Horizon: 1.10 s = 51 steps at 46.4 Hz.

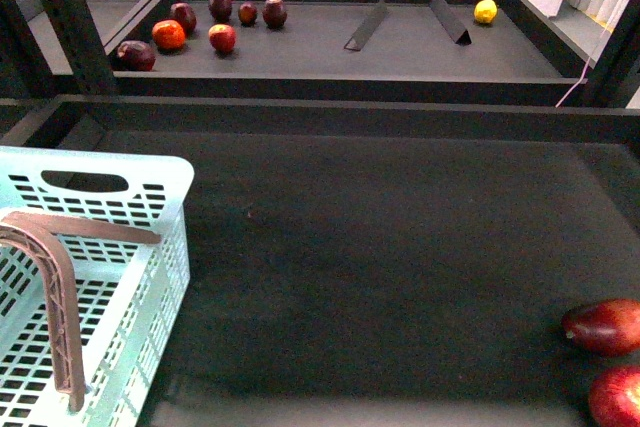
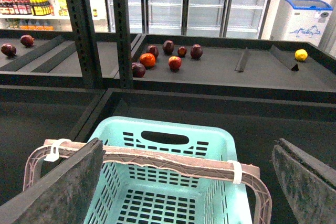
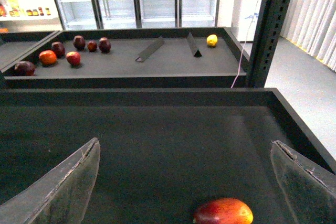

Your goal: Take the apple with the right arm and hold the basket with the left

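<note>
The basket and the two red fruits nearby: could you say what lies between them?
Nothing; the front view shows bare dark shelf between the basket and the fruits.

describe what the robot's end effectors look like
Both the left end effector and the right end effector show two broad, flat dark grey fingers with a rough, felt-like surface and paler worn edges. No cables or markings show.

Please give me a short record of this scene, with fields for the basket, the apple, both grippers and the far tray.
basket: left on the near tray, nothing seen inside
apple: right edge of the near tray, beside a darker long fruit, not held
left gripper: open, over the basket's handles
right gripper: open, empty
far tray: several red fruits at the left, one yellow fruit at the right
</note>
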### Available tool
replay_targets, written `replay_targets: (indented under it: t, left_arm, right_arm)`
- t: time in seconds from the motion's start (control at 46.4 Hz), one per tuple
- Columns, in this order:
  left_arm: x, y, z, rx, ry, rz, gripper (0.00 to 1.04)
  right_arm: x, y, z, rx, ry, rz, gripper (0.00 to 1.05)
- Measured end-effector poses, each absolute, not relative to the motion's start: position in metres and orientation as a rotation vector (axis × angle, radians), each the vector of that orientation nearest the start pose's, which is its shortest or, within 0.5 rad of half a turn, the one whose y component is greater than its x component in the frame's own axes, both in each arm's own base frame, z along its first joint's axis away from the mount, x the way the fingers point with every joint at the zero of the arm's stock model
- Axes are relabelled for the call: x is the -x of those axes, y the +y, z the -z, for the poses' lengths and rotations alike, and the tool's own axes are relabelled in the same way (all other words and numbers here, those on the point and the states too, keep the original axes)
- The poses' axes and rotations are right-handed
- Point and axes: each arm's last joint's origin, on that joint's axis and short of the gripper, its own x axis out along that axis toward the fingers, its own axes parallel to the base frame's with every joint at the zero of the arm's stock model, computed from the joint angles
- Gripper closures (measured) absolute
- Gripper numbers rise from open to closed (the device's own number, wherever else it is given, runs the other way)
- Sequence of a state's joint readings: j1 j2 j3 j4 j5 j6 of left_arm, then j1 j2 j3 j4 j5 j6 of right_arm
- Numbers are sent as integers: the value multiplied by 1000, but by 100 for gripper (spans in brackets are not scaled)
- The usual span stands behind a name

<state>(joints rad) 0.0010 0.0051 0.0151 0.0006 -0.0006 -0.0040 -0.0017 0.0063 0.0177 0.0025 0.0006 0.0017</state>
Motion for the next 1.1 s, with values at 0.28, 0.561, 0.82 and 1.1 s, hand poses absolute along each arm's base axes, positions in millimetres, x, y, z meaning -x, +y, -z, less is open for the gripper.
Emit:
replay_targets:
  t: [0.28, 0.561, 0.82, 1.1]
  left_arm:
    - [-97, 0, -168, 4, -10, -2, 7]
    - [-97, 0, -168, 4, -10, -2, 7]
    - [-105, 5, -170, 241, 197, -200, 7]
    - [-129, 21, -165, 778, 410, -199, 7]
  right_arm:
    - [-97, 0, -169, -2, -14, 2, 9]
    - [-97, 0, -169, -1, -14, 2, 9]
    - [-97, 0, -169, -1, -14, 2, 9]
    - [-97, 0, -169, -1, -14, 2, 9]
